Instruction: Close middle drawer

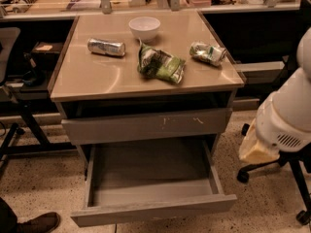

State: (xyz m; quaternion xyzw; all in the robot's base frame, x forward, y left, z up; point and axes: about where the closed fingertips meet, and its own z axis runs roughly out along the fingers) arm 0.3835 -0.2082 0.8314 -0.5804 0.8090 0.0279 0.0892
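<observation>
The middle drawer [155, 210] is pulled fully out beneath the scratched upper drawer front [146, 125], its tray bare and its front edge projecting well past the edge of the surface [97, 76]. Open floor [43, 183] lies on both sides of it, and a shoe [39, 223] rests near its left front corner. The white arm [286, 115] stands at the right, well apart from the drawer and above a chair base [291, 174]; the end effector is in view, but whether it is spread or pressed together cannot be told.
</observation>
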